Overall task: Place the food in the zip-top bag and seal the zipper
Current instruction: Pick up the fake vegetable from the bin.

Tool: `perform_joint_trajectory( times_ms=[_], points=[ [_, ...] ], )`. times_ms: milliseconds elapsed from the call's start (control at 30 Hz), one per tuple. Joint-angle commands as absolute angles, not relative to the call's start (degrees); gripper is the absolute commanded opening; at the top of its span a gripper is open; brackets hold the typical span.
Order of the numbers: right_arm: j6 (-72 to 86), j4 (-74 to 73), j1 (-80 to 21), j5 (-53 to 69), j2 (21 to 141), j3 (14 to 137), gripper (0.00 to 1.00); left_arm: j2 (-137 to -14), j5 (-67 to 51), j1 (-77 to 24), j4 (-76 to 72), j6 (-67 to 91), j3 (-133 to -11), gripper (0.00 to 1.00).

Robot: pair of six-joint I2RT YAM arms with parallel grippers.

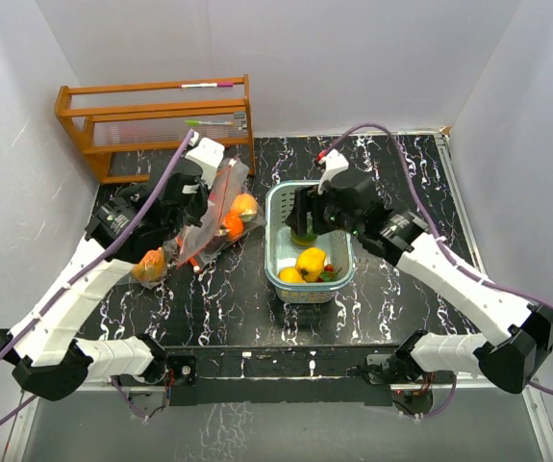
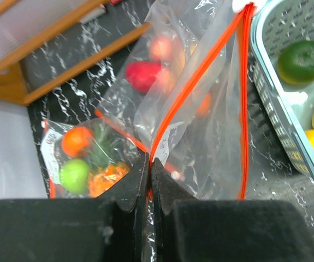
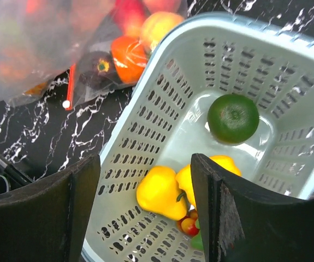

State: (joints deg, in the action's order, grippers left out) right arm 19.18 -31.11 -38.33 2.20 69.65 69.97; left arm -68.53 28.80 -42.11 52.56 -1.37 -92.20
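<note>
My left gripper [image 2: 150, 161] is shut on the orange zipper edge of the clear zip-top bag [image 2: 211, 109] and holds it up left of the basket; it also shows in the top view [image 1: 195, 192]. Inside the bag are a red fruit [image 2: 143, 74], orange fruits [image 1: 237, 219] and a dark purple one [image 3: 96, 68]. My right gripper [image 3: 144, 164] is open and empty above the teal basket [image 1: 278, 204]. The basket holds a green fruit [image 3: 233, 118], yellow fruits [image 3: 159, 191] and a small red piece [image 3: 188, 225].
A second small bag with orange and green toy food [image 2: 77, 158] lies on the table left of the held bag; it shows as a brownish-orange lump in the top view [image 1: 151, 266]. A wooden rack [image 1: 156, 120] stands at the back left. White walls enclose the black marble table [image 1: 401, 164].
</note>
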Motion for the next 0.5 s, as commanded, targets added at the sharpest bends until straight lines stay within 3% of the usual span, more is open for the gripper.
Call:
perform_joint_trajectory(
  times_ms=[0, 200, 467],
  points=[
    [24.19, -28.1, -45.14, -11.18, 72.37, 65.75, 0.69, -66.88, 24.62, -41.07, 48.12, 0.11, -87.82, 0.0],
    [31.32, -34.43, -48.36, -22.63, 76.64, 62.93, 0.71, -66.04, 20.1, -39.67, 45.58, 0.39, -85.21, 0.0],
    [36.35, -39.61, -50.46, -25.51, 79.6, 60.94, 0.78, -65.14, 17.56, -38.69, 43.55, 0.09, -82.89, 0.0]
  ],
)
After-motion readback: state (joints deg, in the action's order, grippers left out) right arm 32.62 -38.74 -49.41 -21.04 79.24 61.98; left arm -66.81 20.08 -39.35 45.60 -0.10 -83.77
